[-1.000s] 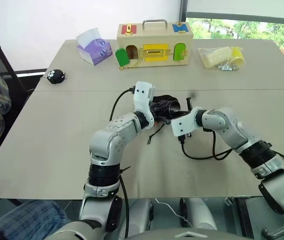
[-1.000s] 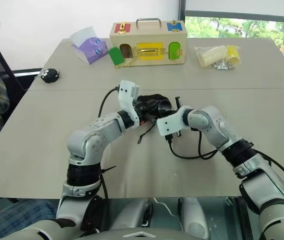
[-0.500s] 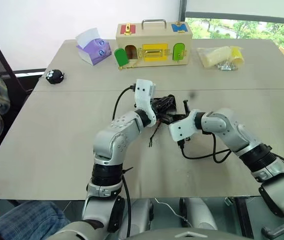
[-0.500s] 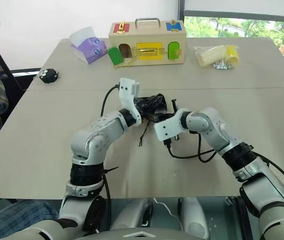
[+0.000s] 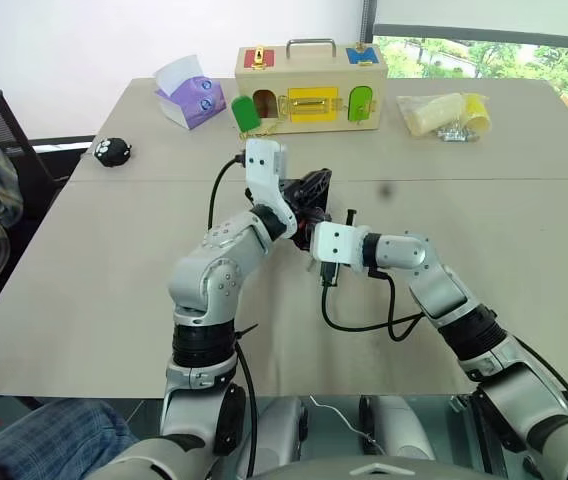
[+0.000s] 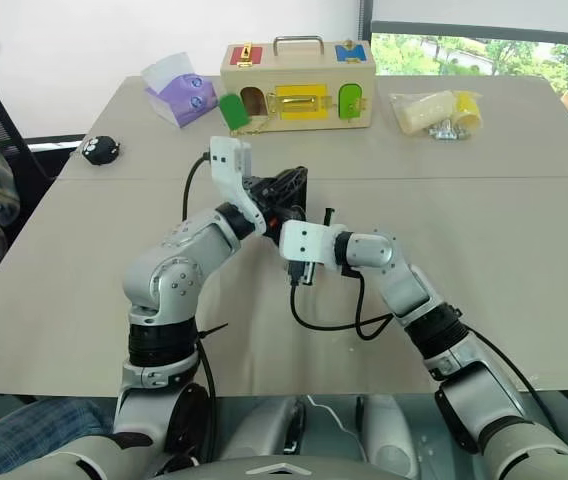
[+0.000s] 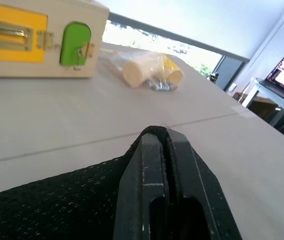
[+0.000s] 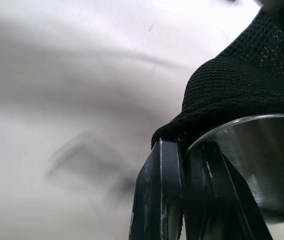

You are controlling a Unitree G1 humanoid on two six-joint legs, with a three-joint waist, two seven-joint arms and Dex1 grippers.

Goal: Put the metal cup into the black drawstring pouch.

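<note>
Left eye view: one table (image 5: 114, 300), one black drawstring pouch (image 5: 309, 192), two grippers, one wooden latch box (image 5: 307, 86), one tissue box (image 5: 191, 97), one small black ball (image 5: 111, 151), one clear bag with yellow contents (image 5: 444, 114). Pouch held off the tabletop near table centre, pinched between both grippers. Left gripper (image 7: 158, 145) clamped tight on pouch fabric, fingers together. Right gripper (image 8: 179, 150) also closed, pinching the pouch rim, cup's shiny rim touching its fingers with the mesh draped over the cup's top. Cup not made out in the eye views, tucked at the pouch.

Versus a second ago: both hands and pouch shifted toward 10 o'clock and a bit higher, right wrist rolled over, right forearm now stretched further in.

Latch box at 12 o'clock of the pouch, near; ball well apart at 10; yellow-contents bag at 2. Open tabletop from 3 to 9 o'clock around the hands, near table edge well apart
</note>
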